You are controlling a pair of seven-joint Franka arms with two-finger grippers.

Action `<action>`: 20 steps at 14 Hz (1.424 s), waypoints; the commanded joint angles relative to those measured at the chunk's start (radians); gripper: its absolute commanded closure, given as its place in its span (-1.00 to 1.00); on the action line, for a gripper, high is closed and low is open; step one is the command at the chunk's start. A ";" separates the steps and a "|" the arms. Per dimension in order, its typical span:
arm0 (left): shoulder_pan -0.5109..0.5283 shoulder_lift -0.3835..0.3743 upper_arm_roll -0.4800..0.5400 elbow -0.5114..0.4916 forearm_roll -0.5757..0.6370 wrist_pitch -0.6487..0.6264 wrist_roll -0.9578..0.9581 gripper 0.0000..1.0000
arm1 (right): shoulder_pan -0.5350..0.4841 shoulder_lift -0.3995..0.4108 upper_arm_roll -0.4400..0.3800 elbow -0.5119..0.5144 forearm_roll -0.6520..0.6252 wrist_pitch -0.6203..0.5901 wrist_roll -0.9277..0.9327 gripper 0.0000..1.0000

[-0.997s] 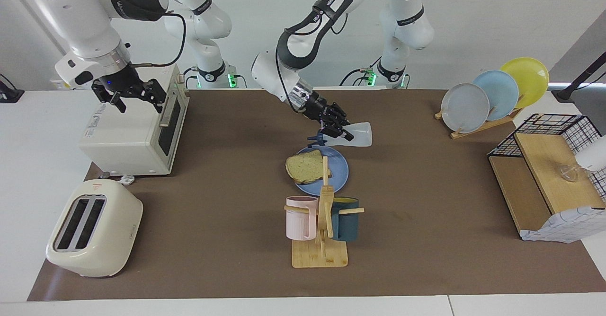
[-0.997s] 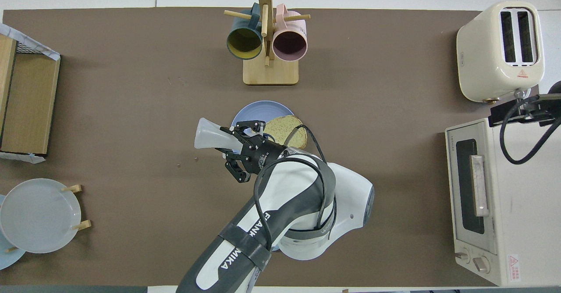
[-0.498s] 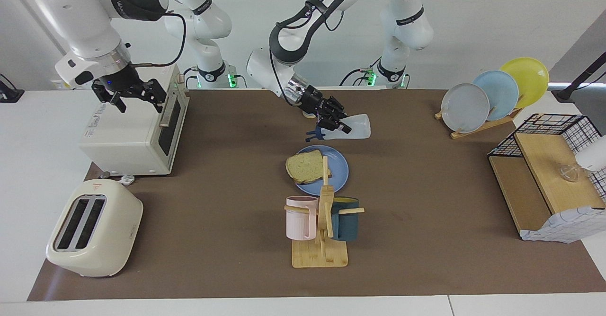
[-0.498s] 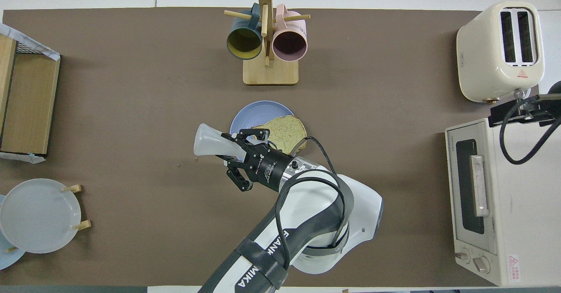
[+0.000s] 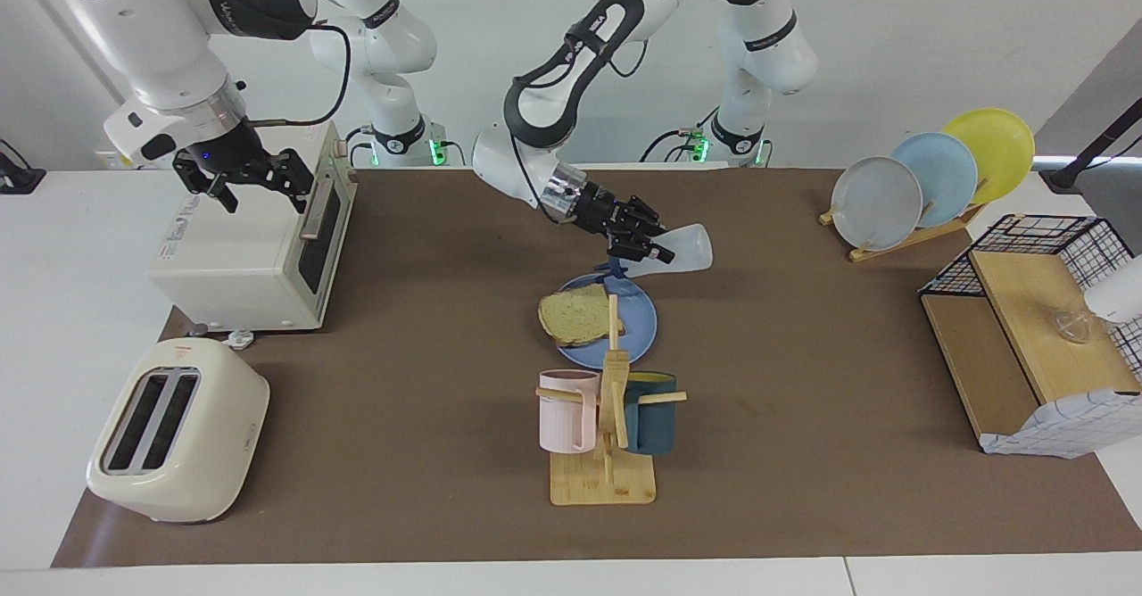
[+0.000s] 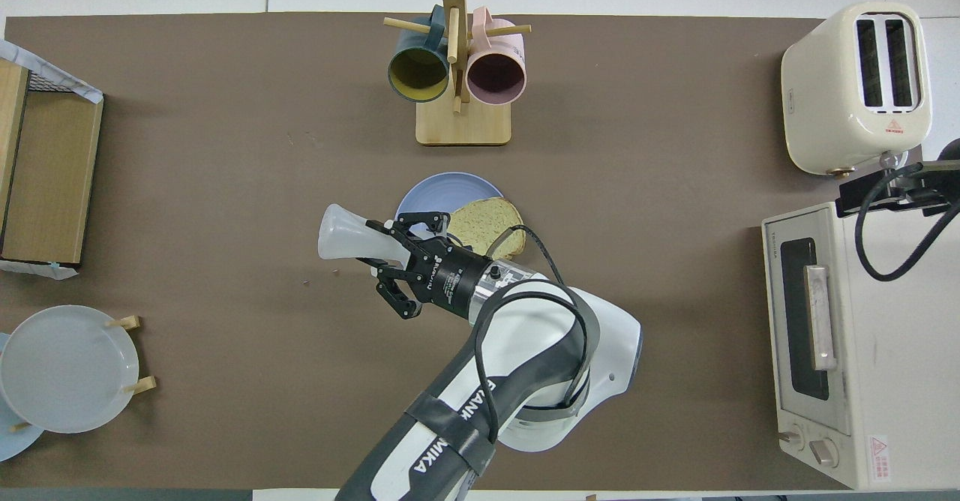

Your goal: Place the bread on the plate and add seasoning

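The bread (image 5: 575, 315) lies on the periwinkle-blue plate (image 5: 641, 328) in the middle of the table; both also show in the overhead view, the bread (image 6: 487, 223) and the plate (image 6: 435, 190). My left gripper (image 5: 647, 244) is shut on the seasoning bottle (image 5: 685, 248). It holds the bottle tilted in the air, the navy cap (image 5: 616, 268) pointing down over the plate's edge nearest the robots. In the overhead view, the left gripper (image 6: 401, 250) holds the bottle (image 6: 346, 237). My right gripper (image 5: 259, 187) waits open over the toaster oven.
The white toaster oven (image 5: 241, 248) and a cream toaster (image 5: 178, 426) stand toward the right arm's end. A wooden mug tree (image 5: 607, 418) with a pink and a teal mug stands farther from the robots than the plate. A plate rack (image 5: 928, 186) and a wire-and-wood shelf (image 5: 1035, 328) stand toward the left arm's end.
My left gripper has hardly moved the bottle, cap still over the plate. The right arm has not moved.
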 commanded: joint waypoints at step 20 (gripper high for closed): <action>-0.106 0.056 0.016 0.091 0.084 -0.096 0.006 1.00 | -0.008 -0.008 0.005 -0.013 -0.006 0.004 -0.026 -1.00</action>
